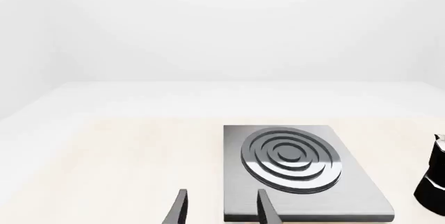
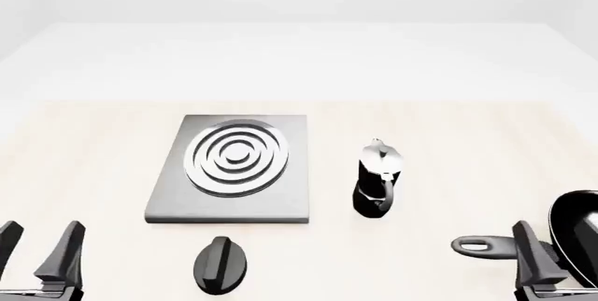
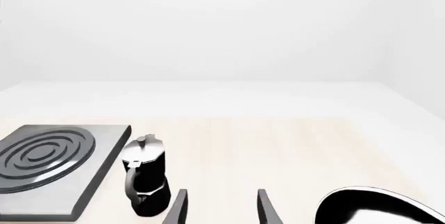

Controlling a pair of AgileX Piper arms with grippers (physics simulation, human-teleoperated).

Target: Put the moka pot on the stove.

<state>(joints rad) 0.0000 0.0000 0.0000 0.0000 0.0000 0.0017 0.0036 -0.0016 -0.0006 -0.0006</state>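
Nearest, left gripper (image 2: 38, 241) low at the near left edge, fingers spread, holding nothing; right gripper (image 2: 551, 245) at the near right, likewise spread and empty, just beside a black frying pan (image 2: 570, 227); black oval knob (image 2: 221, 264) near the front; farther on, moka pot (image 2: 377, 177) upright on the table (image 2: 449, 133), right of the stove (image 2: 234, 168), close but apart.

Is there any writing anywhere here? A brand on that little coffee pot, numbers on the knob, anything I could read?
None. No word, number or logo can be read in any view.
The moka pot shows only plain black and silver surfaces.
The stove carries only burner rings, no marks.
The knob is plain black, with no dial numbers.
The pan and both claws, left and right, bear no labels either.
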